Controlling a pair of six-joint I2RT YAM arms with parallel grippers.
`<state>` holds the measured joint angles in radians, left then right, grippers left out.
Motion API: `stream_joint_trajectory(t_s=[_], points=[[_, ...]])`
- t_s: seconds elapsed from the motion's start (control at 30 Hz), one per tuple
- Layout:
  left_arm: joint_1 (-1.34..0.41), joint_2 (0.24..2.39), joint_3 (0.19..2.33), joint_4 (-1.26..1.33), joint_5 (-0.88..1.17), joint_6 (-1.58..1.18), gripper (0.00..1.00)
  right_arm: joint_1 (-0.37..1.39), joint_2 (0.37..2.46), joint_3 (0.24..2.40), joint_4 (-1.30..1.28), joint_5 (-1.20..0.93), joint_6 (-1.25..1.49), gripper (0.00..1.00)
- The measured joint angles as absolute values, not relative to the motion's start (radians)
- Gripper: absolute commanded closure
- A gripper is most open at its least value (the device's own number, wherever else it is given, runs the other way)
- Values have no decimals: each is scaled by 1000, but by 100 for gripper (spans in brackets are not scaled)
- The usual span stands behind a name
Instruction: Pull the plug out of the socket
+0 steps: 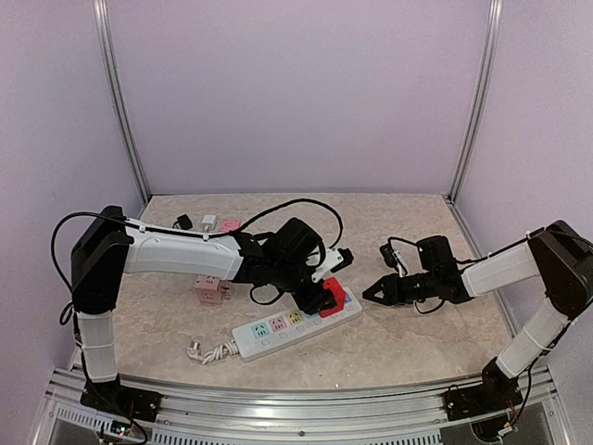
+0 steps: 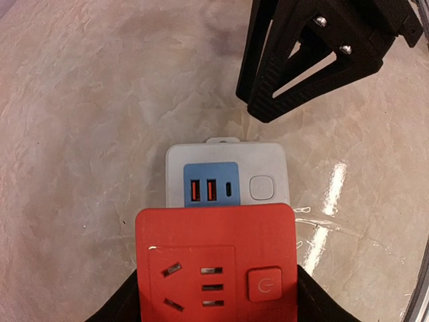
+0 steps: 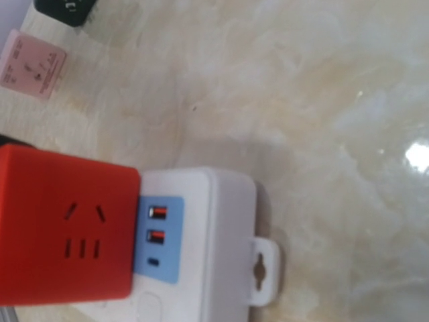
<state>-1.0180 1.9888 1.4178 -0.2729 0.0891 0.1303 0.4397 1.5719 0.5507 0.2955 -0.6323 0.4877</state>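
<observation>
Left tool pinches the red plug mid-frame to pull it off the socket; right tool, partly open, hovers just right, probably to brace.

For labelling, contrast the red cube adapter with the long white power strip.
The red cube adapter is compact; the long white power strip is elongated. The adapter sits on the strip's end in the left gripper; the strip lies flat on the table. Both have square buttons.

Plug atop right end of socket
</observation>
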Motion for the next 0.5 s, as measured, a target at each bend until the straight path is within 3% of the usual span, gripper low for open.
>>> stream_joint_trajectory(t_s=[0.2, 0.5], points=[[-1020, 1989, 1418, -273, 88, 137, 65, 459, 1617, 554, 337, -638, 511, 89], [-1022, 1989, 1418, -272, 85, 141, 67, 502, 1621, 589, 355, -654, 548, 95]])
